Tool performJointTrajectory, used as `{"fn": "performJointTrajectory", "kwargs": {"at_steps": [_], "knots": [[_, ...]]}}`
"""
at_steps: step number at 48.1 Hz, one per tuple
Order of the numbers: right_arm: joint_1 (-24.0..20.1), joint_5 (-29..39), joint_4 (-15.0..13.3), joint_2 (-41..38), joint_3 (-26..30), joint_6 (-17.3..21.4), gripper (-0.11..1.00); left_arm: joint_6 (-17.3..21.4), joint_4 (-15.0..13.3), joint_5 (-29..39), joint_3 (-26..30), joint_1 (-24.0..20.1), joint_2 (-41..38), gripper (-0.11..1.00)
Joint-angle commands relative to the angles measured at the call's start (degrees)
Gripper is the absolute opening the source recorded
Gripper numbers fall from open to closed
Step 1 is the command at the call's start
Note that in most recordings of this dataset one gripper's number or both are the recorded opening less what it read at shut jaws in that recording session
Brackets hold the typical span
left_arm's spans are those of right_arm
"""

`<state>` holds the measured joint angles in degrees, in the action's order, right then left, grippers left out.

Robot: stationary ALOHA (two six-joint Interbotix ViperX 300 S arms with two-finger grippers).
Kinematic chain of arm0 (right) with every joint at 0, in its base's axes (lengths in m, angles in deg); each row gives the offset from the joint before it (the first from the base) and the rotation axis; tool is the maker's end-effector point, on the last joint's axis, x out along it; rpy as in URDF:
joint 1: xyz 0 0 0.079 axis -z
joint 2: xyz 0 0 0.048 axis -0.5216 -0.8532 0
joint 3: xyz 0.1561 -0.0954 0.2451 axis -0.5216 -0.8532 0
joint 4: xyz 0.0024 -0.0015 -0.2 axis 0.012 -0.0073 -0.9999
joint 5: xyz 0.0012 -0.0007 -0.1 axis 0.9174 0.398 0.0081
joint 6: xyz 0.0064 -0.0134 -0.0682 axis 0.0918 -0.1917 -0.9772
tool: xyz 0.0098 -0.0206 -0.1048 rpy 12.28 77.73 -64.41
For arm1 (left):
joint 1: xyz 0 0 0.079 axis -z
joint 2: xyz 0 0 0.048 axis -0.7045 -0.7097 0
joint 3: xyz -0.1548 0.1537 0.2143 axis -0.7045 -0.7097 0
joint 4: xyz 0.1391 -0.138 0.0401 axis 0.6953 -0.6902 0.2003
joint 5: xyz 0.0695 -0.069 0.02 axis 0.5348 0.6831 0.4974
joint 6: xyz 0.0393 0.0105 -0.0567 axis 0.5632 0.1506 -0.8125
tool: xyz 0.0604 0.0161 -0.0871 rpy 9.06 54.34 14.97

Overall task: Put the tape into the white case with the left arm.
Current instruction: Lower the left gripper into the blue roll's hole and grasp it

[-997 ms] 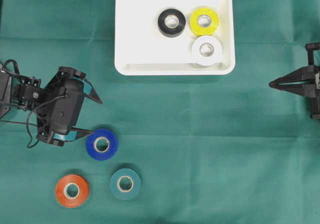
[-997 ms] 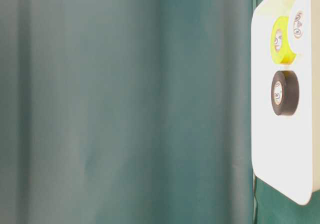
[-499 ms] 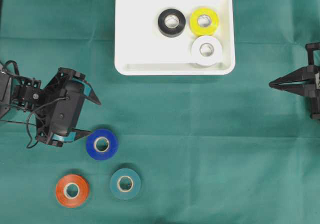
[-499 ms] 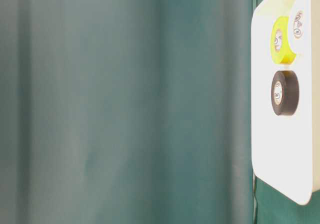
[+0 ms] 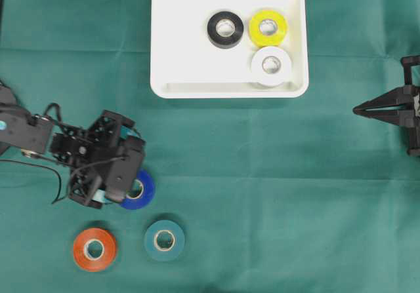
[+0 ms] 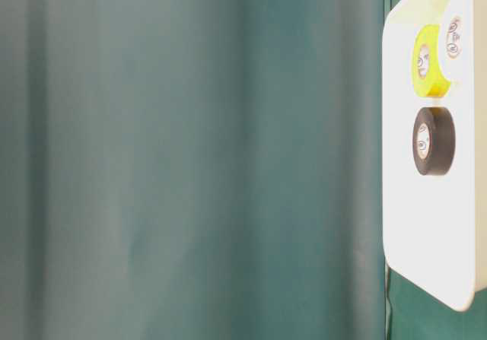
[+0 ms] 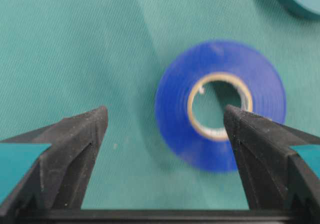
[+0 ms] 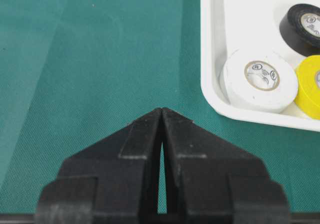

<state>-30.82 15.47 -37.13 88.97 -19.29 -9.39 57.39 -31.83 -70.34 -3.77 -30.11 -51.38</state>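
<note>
Landmark: white case (image 5: 184,50), at the far edge of the green desk (image 5: 262,175).

Nearest, well short of the case and off to its left: orange roll (image 5: 94,249) and teal roll (image 5: 164,240), flat on the cloth, apart from each other.

Just beyond them, blue roll (image 5: 140,189), flat, core up, between those two rolls and the case. Left end effector (image 5: 125,175) hangs over it, fingers spread wide. Wrist view: blue roll (image 7: 220,111) sits off-centre between the tips, right fingertip (image 7: 237,121) over the roll's core; contact hard to judge, image soft. Left fingertip (image 7: 97,121) is over bare cloth.

Right end effector (image 5: 357,110), right of the case and nearer than it: fingers pressed together, nothing between them.

In the case, right half: white roll (image 5: 271,65) by the near rim, yellow roll (image 5: 268,28) behind it, black roll (image 5: 225,29) left of the yellow. Left half bare.
</note>
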Motion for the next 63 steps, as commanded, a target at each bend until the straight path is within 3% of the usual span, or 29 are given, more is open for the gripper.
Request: {"fn": "performJointTrajectory", "kwargs": {"at_steps": [1,23,27,36,50,63], "knots": [[0.0,-0.62,-0.09,-0.44,0.53,0.09,-0.09,0.09,-0.09,-0.35,2.11,0.18,-1.32,0.95],[0.0,-0.62,-0.09,-0.44,0.53,0.09,-0.09,0.18,-0.09,-1.49,2.11,0.0,-4.31,0.9],[0.0,-0.62,-0.09,-0.44,0.62,0.09,-0.09,0.09,-0.09,-1.49,2.2,0.0,-4.13,0.76],[0.0,-0.62,-0.09,-0.44,0.53,0.09,-0.09,0.0,-0.09,-1.49,2.11,0.09,-3.6,0.24],[0.0,-0.62,-0.09,-0.44,0.53,0.09,-0.09,-0.26,-0.18,-1.05,2.72,0.18,-3.25,0.24],[0.09,-0.62,-0.09,-0.44,0.53,0.09,-0.09,-4.75,-0.09,0.62,4.57,0.18,2.02,0.24]]}}
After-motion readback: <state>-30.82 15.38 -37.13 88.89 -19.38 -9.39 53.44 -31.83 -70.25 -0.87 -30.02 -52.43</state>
